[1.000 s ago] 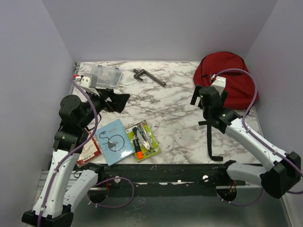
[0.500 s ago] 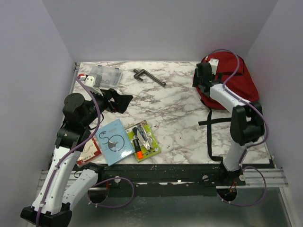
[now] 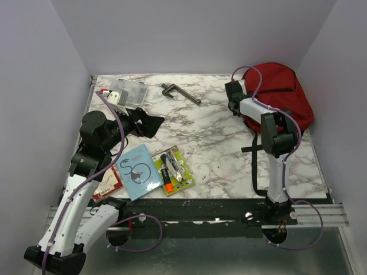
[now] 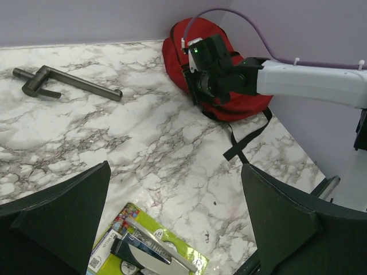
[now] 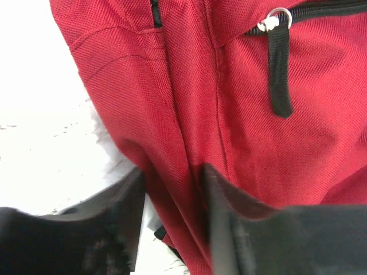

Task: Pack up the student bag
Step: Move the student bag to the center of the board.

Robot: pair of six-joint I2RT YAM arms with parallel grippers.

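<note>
- The student bag [image 3: 281, 91] lies in the far right corner of the surface [image 3: 212, 132]; the zip you can see looks closed, so packing seems not yet begun
- Your right gripper [image 5: 172, 172] sits at the bag's left edge, jaws narrow on a ridge of red fabric that fills the gap; the zip pull [image 5: 279, 69] hangs beyond them, ungripped
- A pull from here could drag the whole bag, or let the thin fold slip free, rather than open anything
- The black strap [image 3: 254, 166] trails toward the near edge and could snag
- Your left gripper [image 4: 175, 172], jaws wide and empty, hovers well apart near the marker pack [image 4: 149, 252], so nothing braces the bag
</note>
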